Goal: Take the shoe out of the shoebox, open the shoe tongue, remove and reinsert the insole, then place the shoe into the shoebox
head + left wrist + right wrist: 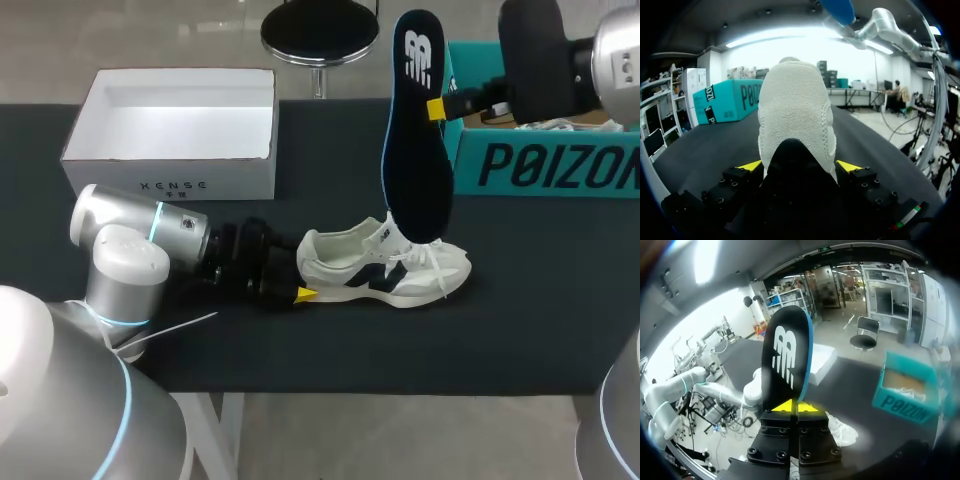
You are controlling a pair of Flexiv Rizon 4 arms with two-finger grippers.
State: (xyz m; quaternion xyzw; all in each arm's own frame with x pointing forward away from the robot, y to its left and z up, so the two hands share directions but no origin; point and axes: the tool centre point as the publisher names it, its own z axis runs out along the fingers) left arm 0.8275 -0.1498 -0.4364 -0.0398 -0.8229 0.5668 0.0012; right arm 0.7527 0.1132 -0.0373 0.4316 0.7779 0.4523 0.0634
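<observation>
A white sneaker (385, 268) with dark side marks lies on the black table, toe to the right. My left gripper (298, 275) is shut on its heel; in the left wrist view the pale heel (795, 115) fills the gap between the two yellow fingertips (751, 165). A dark insole (415, 150) with a blue edge and white logo stands upright over the shoe, its lower end in the air above the shoe's front. My right gripper (440, 106) is shut on the insole's edge near its middle. In the right wrist view the insole (785, 360) rises from that gripper (794, 406).
An open white shoebox (170, 172) sits at the table's back left. A teal box (545, 165) stands at the back right, behind the right arm. The table's front strip below the shoe is bare black surface.
</observation>
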